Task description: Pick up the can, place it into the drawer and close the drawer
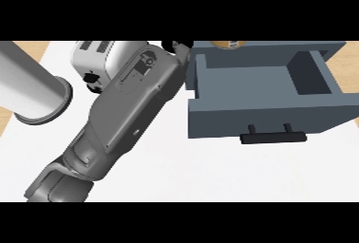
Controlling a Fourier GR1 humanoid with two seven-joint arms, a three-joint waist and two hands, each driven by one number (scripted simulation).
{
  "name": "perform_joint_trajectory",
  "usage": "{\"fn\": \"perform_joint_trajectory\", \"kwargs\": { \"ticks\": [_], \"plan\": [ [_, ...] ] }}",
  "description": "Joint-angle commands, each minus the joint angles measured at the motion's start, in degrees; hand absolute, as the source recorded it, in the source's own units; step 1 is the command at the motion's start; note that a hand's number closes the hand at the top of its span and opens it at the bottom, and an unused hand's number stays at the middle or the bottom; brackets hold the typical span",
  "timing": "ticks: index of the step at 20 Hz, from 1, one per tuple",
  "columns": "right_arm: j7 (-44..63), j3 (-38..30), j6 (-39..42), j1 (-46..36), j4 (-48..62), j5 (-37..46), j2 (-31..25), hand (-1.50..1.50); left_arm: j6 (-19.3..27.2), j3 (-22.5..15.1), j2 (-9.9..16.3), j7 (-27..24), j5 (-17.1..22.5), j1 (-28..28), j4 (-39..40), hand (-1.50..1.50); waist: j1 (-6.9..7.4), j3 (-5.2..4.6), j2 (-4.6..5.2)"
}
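White countertop [231, 175] fills most of the view, evenly lit, soft shadows only. Light wood surface shows past its edges: strip at far left [24, 46], sliver at lower left, corner at upper right [351, 52]. Large grey-white cylinder with flanged base [32, 85] at the counter's left edge. White toaster [95, 59] near the far edge, partly hidden.

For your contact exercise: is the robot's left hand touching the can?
Cannot tell. In the head view the forearm hides nearly all of the left hand; the can barely shows.
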Motion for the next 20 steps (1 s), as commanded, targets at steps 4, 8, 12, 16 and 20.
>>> {"fn": "perform_joint_trajectory", "kwargs": {
  "ticks": [4,8,12,16,20],
  "plan": [
    [1.1,1.27,-0.76,-0.39,-1.43,0.22,-0.11,-1.5,0.37,-3.25,0.0,-5.59,7.32,-5.42,10.36,1.5,-1.57,0.04,0.48],
    [1.85,2.81,-2.19,-2.73,-0.26,2.64,-0.19,-1.5,3.7,-7.48,0.0,-5.78,12.32,-7.26,10.26,1.5,-1.04,0.04,0.27],
    [1.74,0.55,-1.47,-3.02,1.17,-0.26,-2.56,-1.5,5.35,-11.91,0.0,-5.41,14.91,-9.51,13.31,1.5,-2.06,0.08,0.36],
    [2.94,2.86,-1.82,-3.04,-1.85,0.83,-0.79,-1.5,4.83,-13.87,0.0,-8.73,18.87,-7.62,15.72,1.5,-2.79,0.06,0.73],
    [1.03,1.22,-0.26,-2.85,0.24,1.04,-1.17,-1.5,5.43,-17.91,0.0,-9.4,20.99,-7.15,16.1,1.5,-2.69,0.09,0.59]
  ]
}}
